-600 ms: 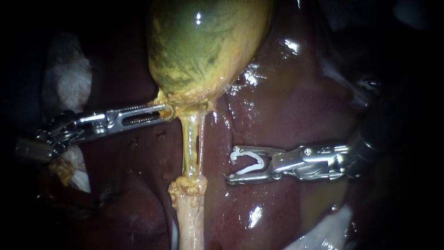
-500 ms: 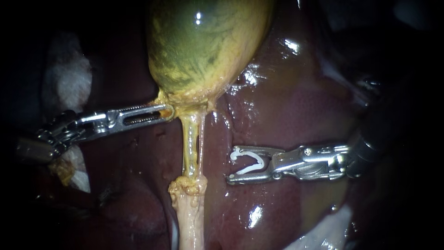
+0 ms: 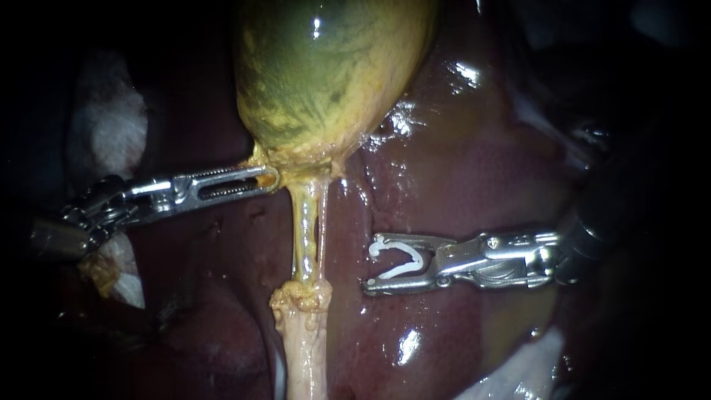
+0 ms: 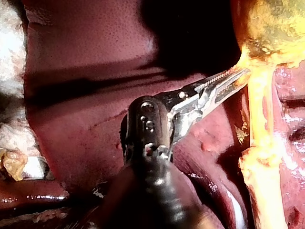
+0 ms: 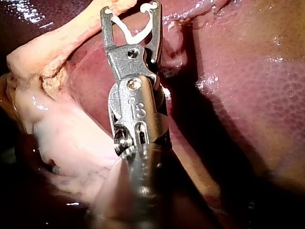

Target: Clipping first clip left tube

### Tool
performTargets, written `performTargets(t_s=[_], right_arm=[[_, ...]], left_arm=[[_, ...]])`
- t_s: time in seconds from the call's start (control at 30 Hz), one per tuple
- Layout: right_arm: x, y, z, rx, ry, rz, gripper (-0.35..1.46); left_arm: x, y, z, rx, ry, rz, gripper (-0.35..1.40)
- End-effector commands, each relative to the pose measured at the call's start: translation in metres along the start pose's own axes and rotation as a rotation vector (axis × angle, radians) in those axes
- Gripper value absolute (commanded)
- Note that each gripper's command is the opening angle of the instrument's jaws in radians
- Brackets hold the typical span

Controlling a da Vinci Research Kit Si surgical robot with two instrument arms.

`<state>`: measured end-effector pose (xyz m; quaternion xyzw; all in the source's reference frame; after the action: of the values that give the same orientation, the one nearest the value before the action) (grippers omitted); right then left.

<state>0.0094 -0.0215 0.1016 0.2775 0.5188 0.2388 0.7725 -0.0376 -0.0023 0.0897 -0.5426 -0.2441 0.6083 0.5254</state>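
left instrument jaws pinched on the gallbladder bottom, right instrument jaws wide apart, holding 1 open clip, tubes just ahead, not touching

The liver is wet and glossy. The gallbladder is smooth and shiny with rough yellow flecks. The left instrument and right instrument are bright metal. The clip looks like smooth white plastic, and the gauze is matt, fibrous cloth.
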Motion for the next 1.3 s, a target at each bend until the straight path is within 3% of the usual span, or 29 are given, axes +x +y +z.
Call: performTargets(t_s=[0.03, 0.4, 0.7, 0.83, 1.3], right_arm=[[0.0000, 0.0000, 0.0000, 0.000, 0.000, 0.000, 0.59], [0.0003, -0.0001, -0.0001, 0.001, 0.006, 0.002, 0.60], [0.0014, -0.0006, 0.0000, 0.010, 0.050, 0.009, 0.60], [0.0023, -0.0010, 0.0001, 0.014, 0.070, 0.014, 0.60], [0.0042, -0.0021, 0.0032, 0.014, 0.071, 0.022, 0.60]], left_arm=[[0.0002, 0.0003, -0.0002, 0.000, -0.001, -0.002, -0.35], [0.0029, 0.0032, -0.0028, -0.016, -0.003, -0.024, -0.35], [0.0052, 0.0043, -0.0047, -0.025, 0.015, -0.046, -0.35], [0.0056, 0.0049, -0.0050, -0.025, 0.021, -0.050, -0.35], [0.0054, 0.0057, -0.0048, -0.023, 0.026, -0.051, -0.35]])
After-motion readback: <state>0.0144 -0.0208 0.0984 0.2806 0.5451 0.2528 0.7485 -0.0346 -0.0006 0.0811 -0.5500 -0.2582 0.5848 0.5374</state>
